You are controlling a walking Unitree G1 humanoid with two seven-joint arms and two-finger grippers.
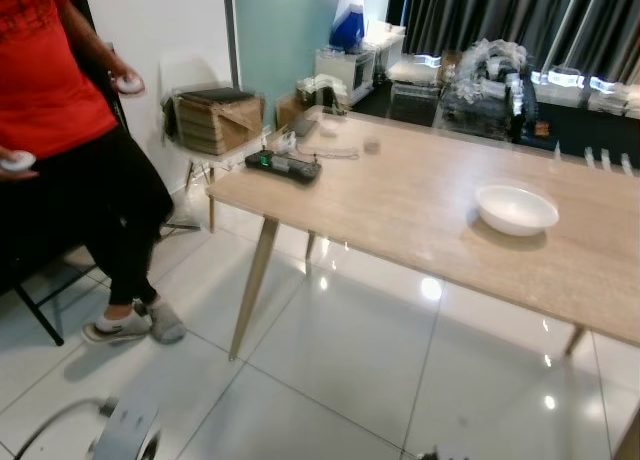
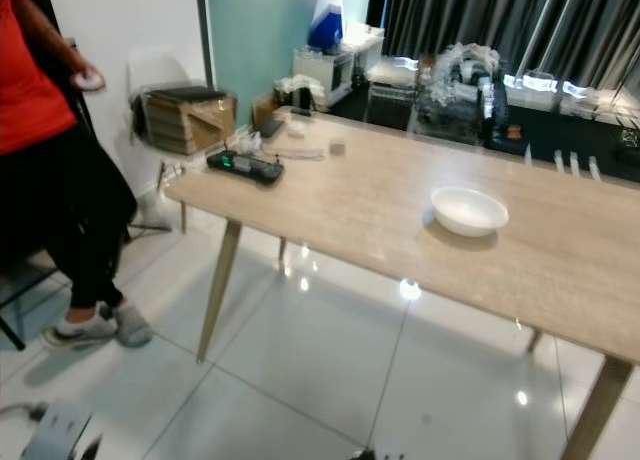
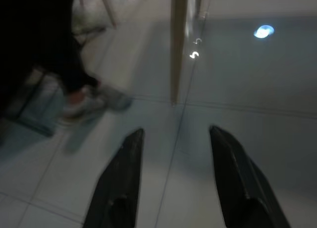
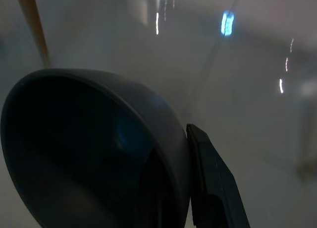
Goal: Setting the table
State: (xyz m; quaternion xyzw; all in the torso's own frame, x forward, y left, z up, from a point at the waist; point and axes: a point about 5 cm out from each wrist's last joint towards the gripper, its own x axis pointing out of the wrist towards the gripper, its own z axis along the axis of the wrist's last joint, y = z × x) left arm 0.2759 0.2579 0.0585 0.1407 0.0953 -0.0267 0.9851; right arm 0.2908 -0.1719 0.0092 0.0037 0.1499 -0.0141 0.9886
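A long light-wood table (image 1: 420, 205) is standing ahead, a shallow white bowl (image 1: 516, 209) sitting right of its middle, a black device (image 1: 283, 165) lying at its left end, and a person in a red shirt (image 1: 60, 130) sitting left.

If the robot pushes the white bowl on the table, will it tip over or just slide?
The white bowl looks wide and shallow, so it would probably slide rather than tip. The wooden table looks smooth, so it may glide easily. It looks like ceramic or hard plastic, so likely stiff, and it might break if it fell off.
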